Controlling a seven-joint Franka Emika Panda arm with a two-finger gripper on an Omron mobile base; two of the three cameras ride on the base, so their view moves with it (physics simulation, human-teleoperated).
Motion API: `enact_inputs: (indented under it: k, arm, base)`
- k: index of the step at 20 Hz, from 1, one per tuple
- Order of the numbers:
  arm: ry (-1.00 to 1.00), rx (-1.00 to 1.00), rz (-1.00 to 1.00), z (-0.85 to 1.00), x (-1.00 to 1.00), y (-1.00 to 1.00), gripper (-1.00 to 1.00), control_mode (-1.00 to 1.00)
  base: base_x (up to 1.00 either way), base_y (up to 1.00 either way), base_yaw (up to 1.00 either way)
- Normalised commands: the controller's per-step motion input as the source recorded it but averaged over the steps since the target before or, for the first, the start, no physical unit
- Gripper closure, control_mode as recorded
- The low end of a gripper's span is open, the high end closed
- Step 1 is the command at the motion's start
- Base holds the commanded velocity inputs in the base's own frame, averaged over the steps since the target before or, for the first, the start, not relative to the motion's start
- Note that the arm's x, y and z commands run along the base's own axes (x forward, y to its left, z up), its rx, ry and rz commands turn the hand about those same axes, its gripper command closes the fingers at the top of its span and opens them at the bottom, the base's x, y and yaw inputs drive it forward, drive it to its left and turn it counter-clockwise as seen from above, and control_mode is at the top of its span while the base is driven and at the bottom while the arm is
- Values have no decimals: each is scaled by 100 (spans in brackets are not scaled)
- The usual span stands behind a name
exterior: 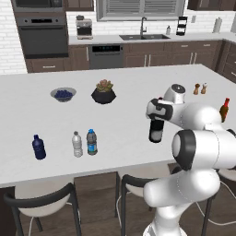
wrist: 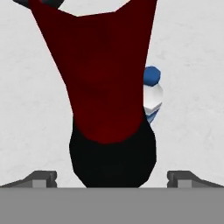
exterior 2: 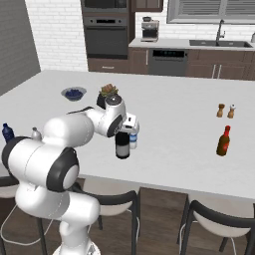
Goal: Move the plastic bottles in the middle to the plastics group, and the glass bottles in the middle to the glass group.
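The dark, near-black glass bottle [exterior: 156, 132] [exterior 2: 122, 147] stands upright near the middle of the white island. My gripper [exterior: 156, 120] [exterior 2: 123, 133] [wrist: 113, 179] is down around its upper part, open, one finger tip on each side and well apart from it. Just beside the glass bottle stands a small clear plastic bottle [exterior 2: 133, 140] [wrist: 152, 96]. At the left, a blue-labelled water bottle [exterior: 91, 142] stands next to the white-labelled clear bottle [exterior: 77, 144] and the navy bottle [exterior: 39, 147] [exterior 2: 7, 132]. Far to the right stands the slim red-brown bottle [exterior: 224, 109] [exterior 2: 224, 141].
A bowl of blueberries [exterior: 63, 94] [exterior 2: 74, 93] and a potted succulent [exterior: 103, 92] [exterior 2: 107, 92] sit farther back on the island [exterior: 129, 83]. Salt and pepper shakers [exterior: 200, 89] [exterior 2: 225, 110] stand behind the red-brown bottle. Chairs [exterior: 41, 203] line the island's near edge.
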Motion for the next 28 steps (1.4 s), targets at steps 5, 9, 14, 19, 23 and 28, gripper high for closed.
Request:
enact_inputs:
  k: [5,9,14,19,23,28]
  arm:
    - [0,0,0,0,7,2,-100,-100]
    - [0,0,0,0,0,3,-100,-100]
    - [-1,0,0,-1,0,0,-100,-100]
    - [-1,0,0,-3,1,0,-100,-100]
    - [-1,0,0,-8,1,0,-100,-100]
    - [-2,0,0,-3,3,0,-100,-100]
  base:
    - [0,0,0]
    - [0,0,0]
    - [0,0,0]
    - [0,0,0]
    - [0,0,0]
    - [0,0,0]
